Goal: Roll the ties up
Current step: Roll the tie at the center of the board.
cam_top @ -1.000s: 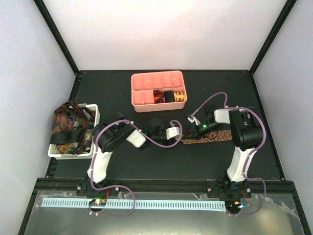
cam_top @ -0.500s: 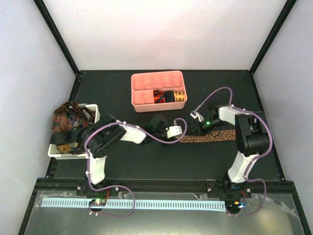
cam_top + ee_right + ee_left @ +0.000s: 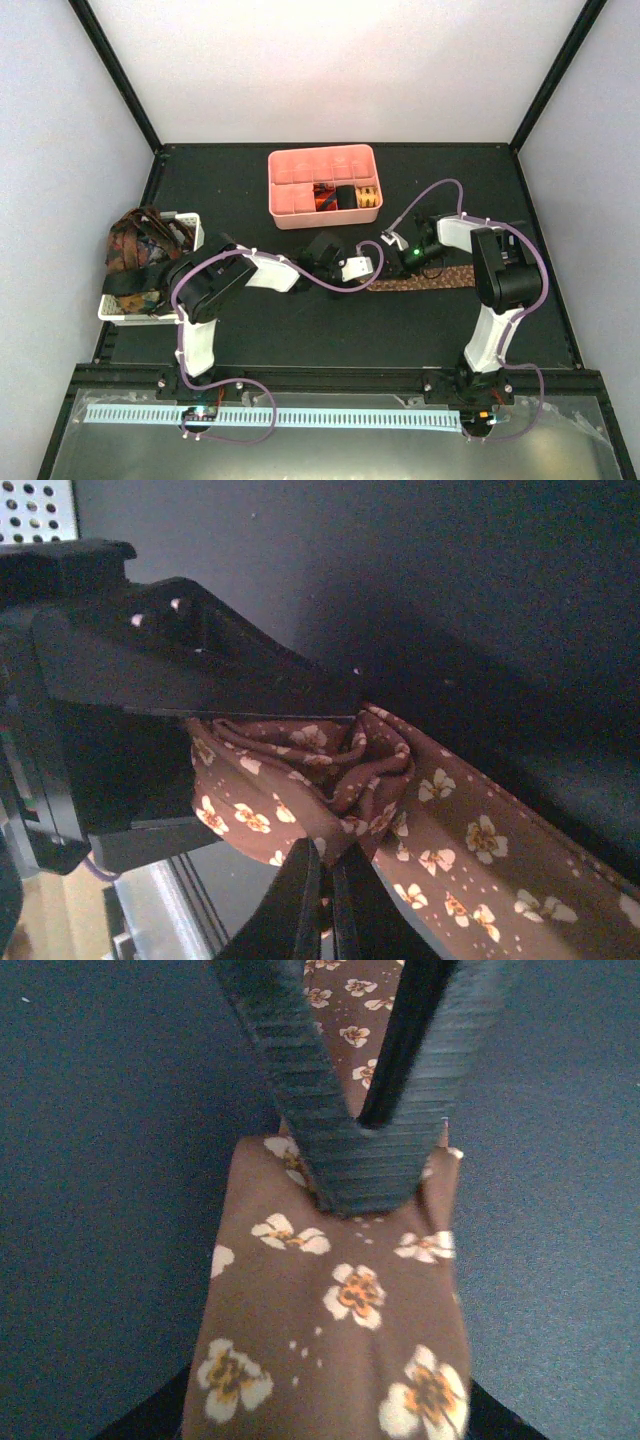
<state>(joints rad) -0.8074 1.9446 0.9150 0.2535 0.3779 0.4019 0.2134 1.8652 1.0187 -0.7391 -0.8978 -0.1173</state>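
Note:
A brown tie [image 3: 430, 280] with small pale flowers lies stretched across the table, its left end bunched into a loose roll [image 3: 300, 770]. My left gripper [image 3: 370, 274] is shut on that roll, which sits between its black jaws [image 3: 270, 775]. In the left wrist view the fabric [image 3: 340, 1300] drapes over those jaws and hides most of them. My right gripper [image 3: 392, 262] meets it from the right, its fingers pressed together on a fold of the roll [image 3: 328, 880]. Its ribbed fingers [image 3: 350, 1150] come down onto the tie's edge.
A pink compartmented tray [image 3: 300, 165] at the back holds rolled red-orange [image 3: 322, 197], black [image 3: 346, 195] and gold [image 3: 368, 195] ties. A white slotted basket [image 3: 190, 225] at the left is heaped with loose ties [image 3: 140, 255]. Black frame rails border the table.
The right wrist drew back to the right, then returned left onto the roll, its fingers closed again. The left arm's elbow swung left; its gripper stayed on the tie's end.

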